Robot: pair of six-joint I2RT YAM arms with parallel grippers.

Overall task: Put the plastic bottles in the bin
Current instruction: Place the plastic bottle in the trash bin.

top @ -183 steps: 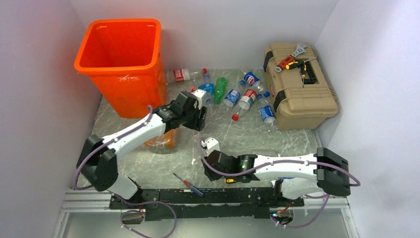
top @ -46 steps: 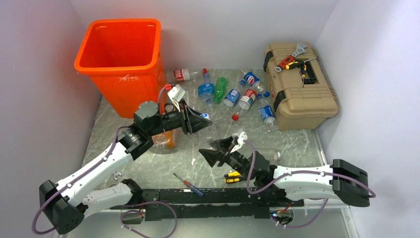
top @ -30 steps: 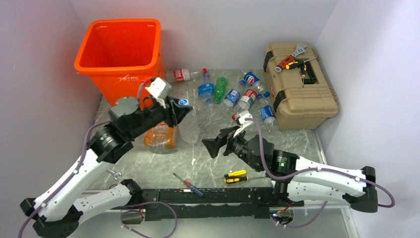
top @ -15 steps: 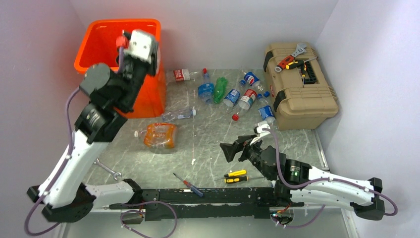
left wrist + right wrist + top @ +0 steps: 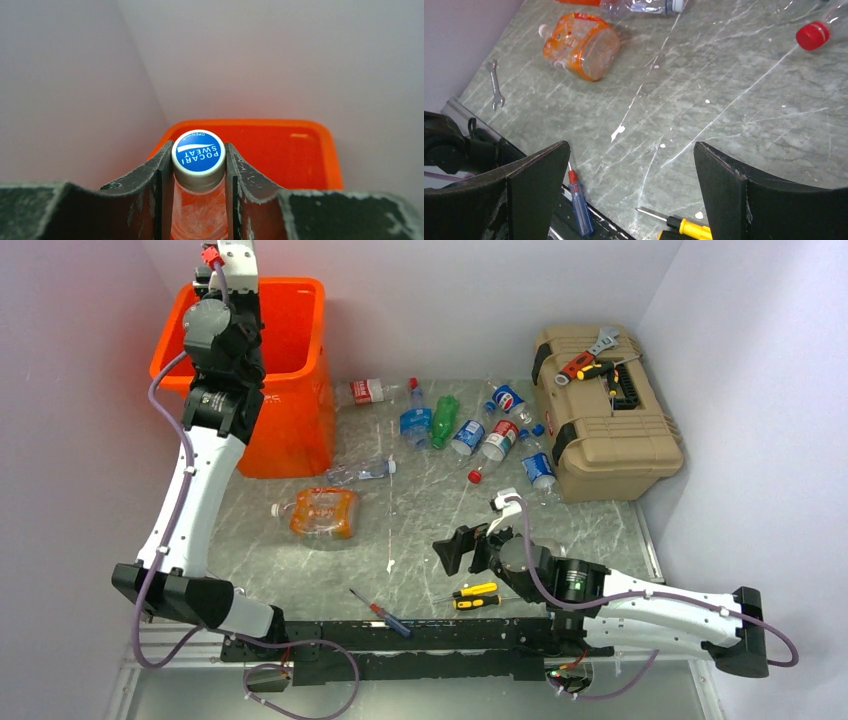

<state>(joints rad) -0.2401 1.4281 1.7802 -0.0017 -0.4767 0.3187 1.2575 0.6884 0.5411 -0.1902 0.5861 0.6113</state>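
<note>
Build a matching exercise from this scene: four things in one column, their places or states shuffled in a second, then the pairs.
1. blue-capped bottle
2. orange-label bottle
3. adjustable wrench
4. right gripper

A. open and empty
B. on top of the toolbox
C. held over the bin
D. lying on the table

Pairs: 1-C, 2-D, 3-B, 4-A

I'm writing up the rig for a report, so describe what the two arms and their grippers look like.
Both the left arm and right arm have white links with black joint housings, and a purple cable loops along each. The left gripper and right gripper have flat, dark, scuffed fingers. A red connector sits at the left wrist.
</note>
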